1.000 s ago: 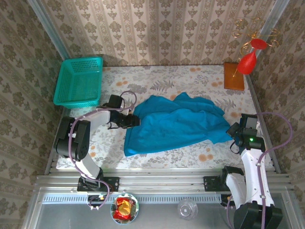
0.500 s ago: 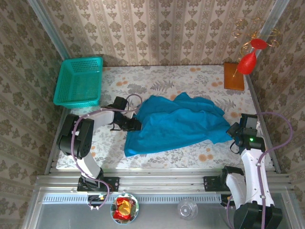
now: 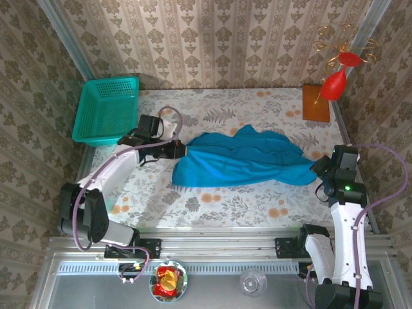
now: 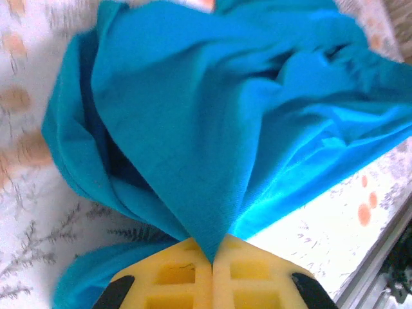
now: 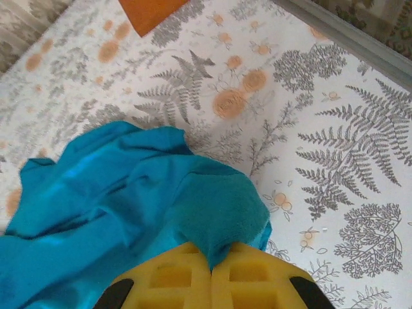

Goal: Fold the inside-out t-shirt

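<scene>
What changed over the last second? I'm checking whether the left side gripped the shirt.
The left arm swung toward the far wall and its jaws shut on the left edge of the t-shirt, pulling the near-left corner along. The right arm shifted slightly, its jaws shut on the right edge as before; the basket stayed put.

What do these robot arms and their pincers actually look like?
The left arm and right arm have white tubular links and black joints. A greyish-purple cable loops along each. The left gripper and right gripper carry yellow pads moulded in a waffle grid. A small green light glows on the right arm.
</scene>
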